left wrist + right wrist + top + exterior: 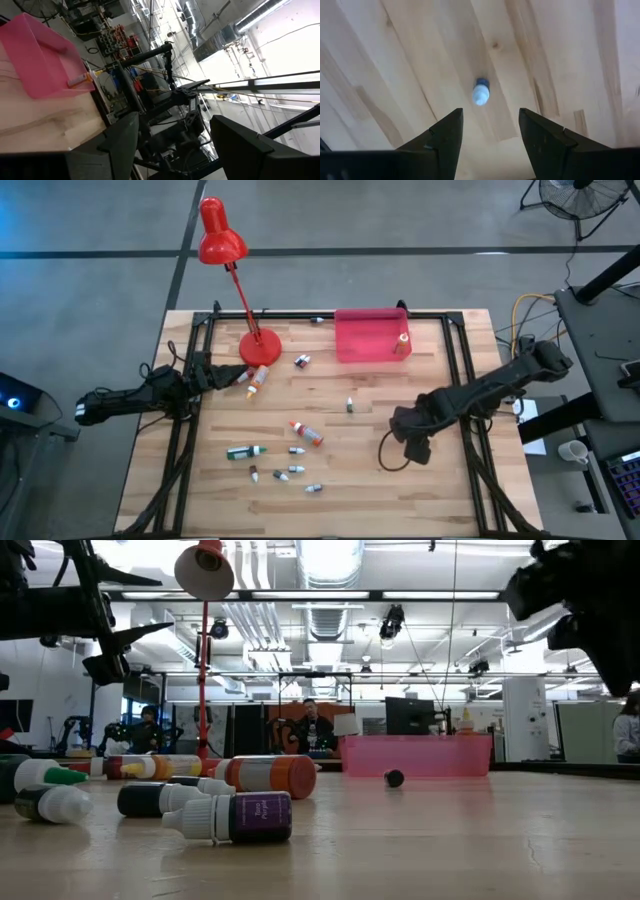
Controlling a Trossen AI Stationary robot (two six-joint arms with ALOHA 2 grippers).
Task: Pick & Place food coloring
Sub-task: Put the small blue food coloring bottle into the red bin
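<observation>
Several food coloring bottles lie on their sides on the wooden table: an orange-red one, a dark green one, small whitish ones and an orange one by the lamp base. One small bottle lies on its side with its cap toward the far edge. One orange bottle is inside the pink tray. My right gripper hangs open above the table's right half, pointing down, with nothing between its fingers. My left gripper waits open at the left edge.
A red desk lamp stands at the far left, its head reaching beyond the far edge. The pink tray sits at the far middle. A dark cable loop lies beside my right gripper. Bare wood lies at the near right.
</observation>
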